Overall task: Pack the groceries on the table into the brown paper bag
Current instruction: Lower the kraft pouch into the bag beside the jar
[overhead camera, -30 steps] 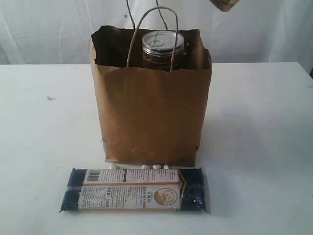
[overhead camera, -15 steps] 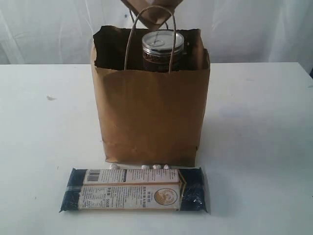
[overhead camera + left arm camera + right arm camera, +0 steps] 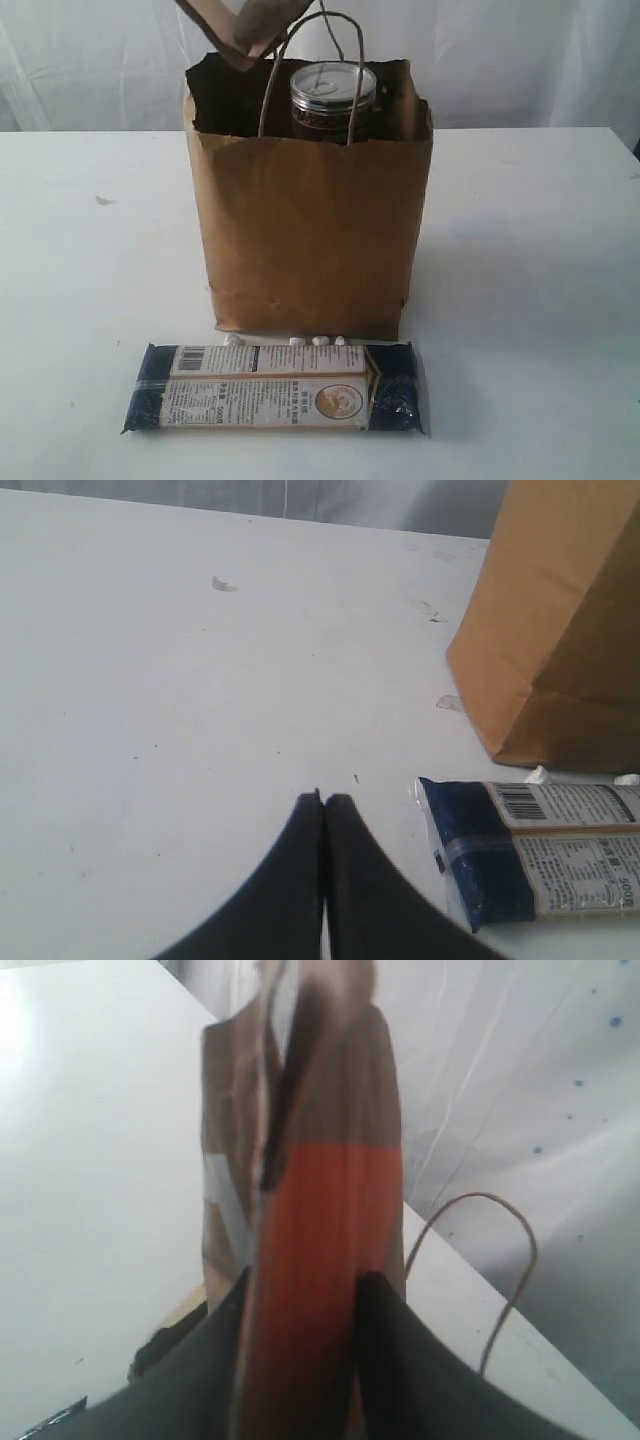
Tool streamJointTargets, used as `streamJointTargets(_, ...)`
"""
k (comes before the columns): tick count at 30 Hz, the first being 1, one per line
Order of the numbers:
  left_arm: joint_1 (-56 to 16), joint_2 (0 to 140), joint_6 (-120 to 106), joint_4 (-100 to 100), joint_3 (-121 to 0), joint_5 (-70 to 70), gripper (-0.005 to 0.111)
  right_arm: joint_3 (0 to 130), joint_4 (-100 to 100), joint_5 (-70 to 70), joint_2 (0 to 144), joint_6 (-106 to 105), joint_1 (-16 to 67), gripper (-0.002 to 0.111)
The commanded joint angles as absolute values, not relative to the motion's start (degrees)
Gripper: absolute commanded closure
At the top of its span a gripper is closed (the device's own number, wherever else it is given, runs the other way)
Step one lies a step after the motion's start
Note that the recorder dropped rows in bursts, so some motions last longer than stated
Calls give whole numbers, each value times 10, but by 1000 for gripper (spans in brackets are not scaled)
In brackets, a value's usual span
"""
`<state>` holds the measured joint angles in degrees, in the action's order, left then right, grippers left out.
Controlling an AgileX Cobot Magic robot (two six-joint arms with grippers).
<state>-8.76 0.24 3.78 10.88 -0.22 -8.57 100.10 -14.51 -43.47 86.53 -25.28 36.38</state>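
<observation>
1. Far out on the left of the large flat white tabletop [image 3: 90, 300], a small grey scrap [image 3: 103, 200] lies alone, well apart from everything else.
2. Over bare tabletop, and seen only in its own wrist view, the left gripper [image 3: 322, 798] has its two dark fingers pressed together on nothing. One end of the packet lies near it.
3. Above the bag's left rear corner, a brown pouch with orange strip [image 3: 240, 25] hangs tilted in the air. Whether its lowest corner touches the rim cannot be told. The right gripper [image 3: 305, 1285] is clamped on it, one dark finger on each side of the strip.
4. Flat on the table, a long dark-blue packet [image 3: 275, 388] with a pale printed label lies just in front of the bag and parallel to its front face. A few white bits [image 3: 320, 341] sit between the two.
5. Mid-table, the tall brown kraft paper bag [image 3: 310, 240] stands upright with its ragged top open and its twisted cord handles [image 3: 270, 90] sticking up.
6. Inside the bag, toward its right half, a dark can with silver pull-tab lid [image 3: 333, 95] stands upright, its lid showing at the rim.
</observation>
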Motion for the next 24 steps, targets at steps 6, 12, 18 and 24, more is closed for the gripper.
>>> streamJointTargets(6, -87, 0, 40, 112, 0, -85, 107, 1009, -165, -406, 893, -236, 378, 108)
streamJointTargets(12, -87, 0, 40, 112, 0, -85, 107, 1009, -155, -427, 895, -179, 378, 108)
streamJointTargets(18, -87, 0, 40, 112, 0, -85, 107, 1009, -100, -449, 895, -50, 378, 108)
streamJointTargets(24, -87, 0, 40, 112, 0, -85, 107, 1009, -57, -449, 895, 19, 378, 108)
